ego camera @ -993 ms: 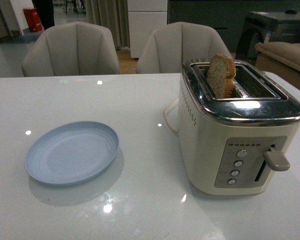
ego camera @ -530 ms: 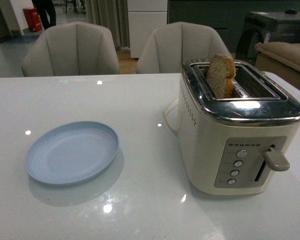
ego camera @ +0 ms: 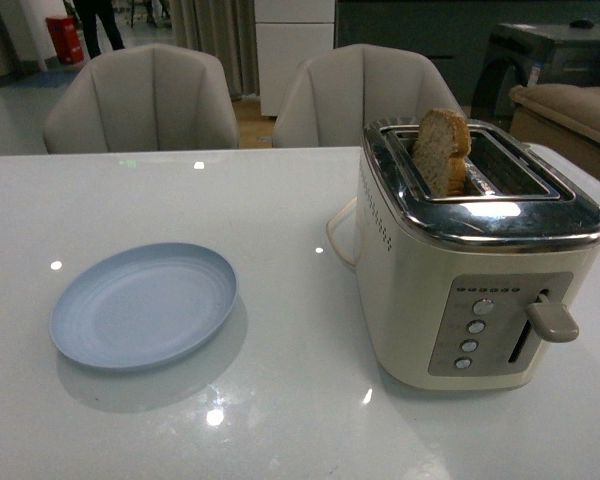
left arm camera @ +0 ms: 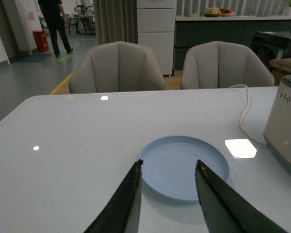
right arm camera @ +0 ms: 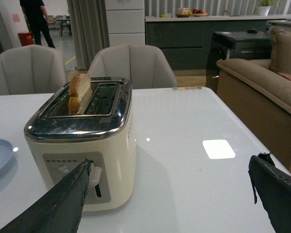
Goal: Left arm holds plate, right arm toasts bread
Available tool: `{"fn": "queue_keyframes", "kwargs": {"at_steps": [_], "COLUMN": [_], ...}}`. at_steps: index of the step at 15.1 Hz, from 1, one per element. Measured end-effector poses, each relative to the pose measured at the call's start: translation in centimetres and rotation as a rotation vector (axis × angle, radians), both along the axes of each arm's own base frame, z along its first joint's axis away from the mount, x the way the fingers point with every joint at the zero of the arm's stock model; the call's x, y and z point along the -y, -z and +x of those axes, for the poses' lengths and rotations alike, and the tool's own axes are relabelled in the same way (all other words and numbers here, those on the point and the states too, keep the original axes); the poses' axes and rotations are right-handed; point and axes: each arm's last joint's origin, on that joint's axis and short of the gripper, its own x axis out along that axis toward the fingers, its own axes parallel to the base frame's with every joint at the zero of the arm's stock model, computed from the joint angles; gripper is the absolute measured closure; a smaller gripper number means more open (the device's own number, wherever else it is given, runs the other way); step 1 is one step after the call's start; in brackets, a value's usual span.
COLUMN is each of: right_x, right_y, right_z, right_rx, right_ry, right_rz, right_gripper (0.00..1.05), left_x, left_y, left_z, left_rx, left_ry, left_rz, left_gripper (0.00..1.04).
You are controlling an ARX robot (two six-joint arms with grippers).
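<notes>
A pale-blue plate (ego camera: 145,305) lies flat on the white table, left of the cream toaster (ego camera: 475,265). A half-slice of brown bread (ego camera: 443,150) stands upright in the toaster's left slot, its crust poking above the chrome top. Neither arm shows in the front view. In the left wrist view my left gripper (left arm camera: 168,165) is open, its two black fingers framing the near edge of the plate (left arm camera: 184,166) without touching it. In the right wrist view my right gripper (right arm camera: 172,167) is wide open in front of the toaster (right arm camera: 82,141), beside the lever; the bread (right arm camera: 79,92) shows in the slot.
The toaster's lever (ego camera: 552,320) sits raised on its front panel, with several round buttons (ego camera: 475,327) beside it. A white cord (left arm camera: 242,114) trails behind the toaster. Two beige chairs (ego camera: 145,100) stand at the table's far edge; a sofa (right arm camera: 262,82) lies off to the right.
</notes>
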Motion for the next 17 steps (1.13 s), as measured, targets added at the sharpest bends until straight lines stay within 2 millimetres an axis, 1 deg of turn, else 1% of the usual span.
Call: {"fn": "queue_keyframes", "kwargs": {"at_steps": [3, 6, 7, 8, 17], "right_x": [0.00, 0.00, 0.00, 0.00, 0.00], "right_y": [0.00, 0.00, 0.00, 0.00, 0.00], "right_z": [0.00, 0.00, 0.00, 0.00, 0.00], "right_rx": [0.000, 0.000, 0.000, 0.000, 0.000], "right_ry": [0.000, 0.000, 0.000, 0.000, 0.000], "right_rz": [0.000, 0.000, 0.000, 0.000, 0.000], "right_gripper": [0.06, 0.06, 0.06, 0.06, 0.06], "left_x": [0.00, 0.00, 0.00, 0.00, 0.00], "left_y": [0.00, 0.00, 0.00, 0.00, 0.00], "left_z": [0.00, 0.00, 0.00, 0.00, 0.00], "left_rx": [0.000, 0.000, 0.000, 0.000, 0.000], "left_ry": [0.000, 0.000, 0.000, 0.000, 0.000], "left_rz": [0.000, 0.000, 0.000, 0.001, 0.000], "left_gripper": [0.57, 0.19, 0.08, 0.06, 0.07]}}
